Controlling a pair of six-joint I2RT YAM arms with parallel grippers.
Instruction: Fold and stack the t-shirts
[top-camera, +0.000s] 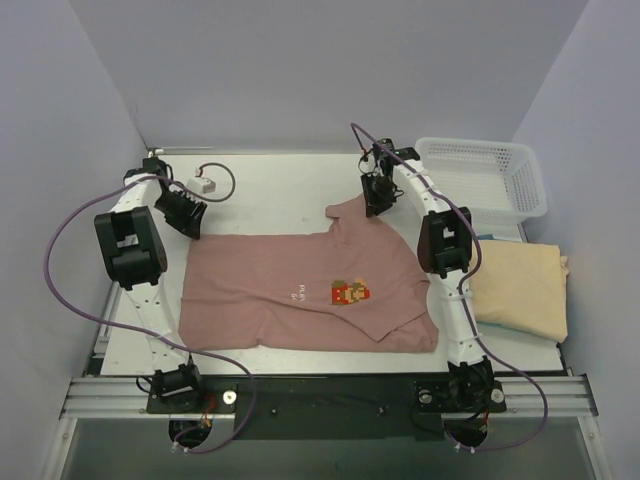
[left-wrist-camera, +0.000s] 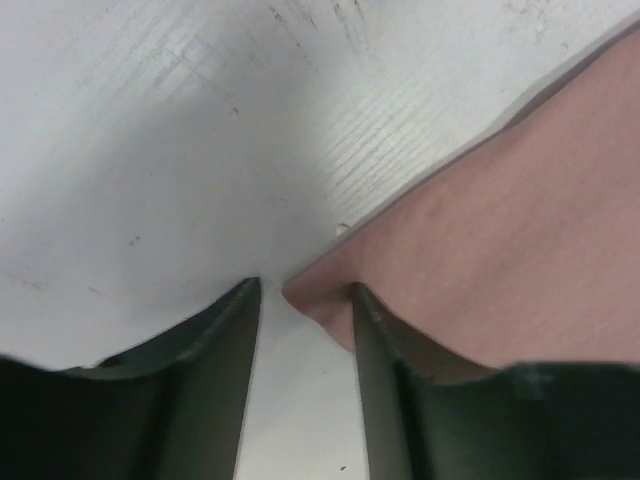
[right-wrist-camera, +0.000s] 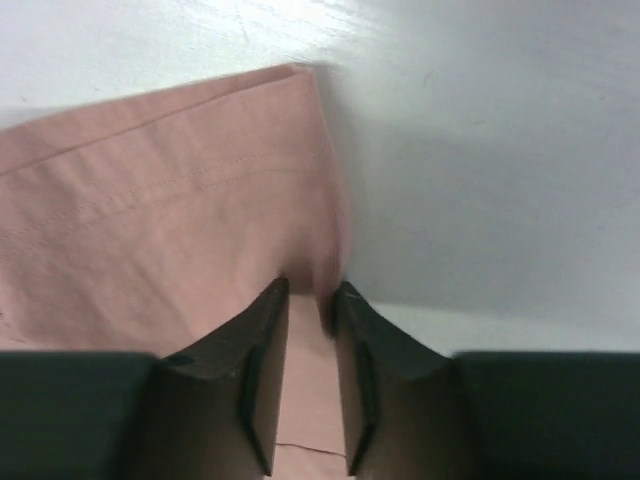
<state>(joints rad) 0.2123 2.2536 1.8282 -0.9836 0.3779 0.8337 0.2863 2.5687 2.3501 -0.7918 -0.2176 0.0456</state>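
Observation:
A dusty pink-brown t-shirt (top-camera: 300, 290) lies spread flat on the white table, a pixel figure printed on its chest. My left gripper (top-camera: 190, 222) sits at its far left corner. In the left wrist view this gripper (left-wrist-camera: 305, 292) is open, and the cloth corner (left-wrist-camera: 320, 298) pokes in beside the right finger. My right gripper (top-camera: 376, 200) is at the far right sleeve. In the right wrist view its jaws (right-wrist-camera: 310, 290) stand close together with a ridge of the sleeve (right-wrist-camera: 180, 200) between the tips. A pale tan-yellow t-shirt (top-camera: 520, 288) lies folded at the right.
A white mesh basket (top-camera: 485, 175) stands at the back right, just behind the tan shirt. A small white box on a cable (top-camera: 205, 185) is mounted on my left gripper. Purple walls close in the table on three sides.

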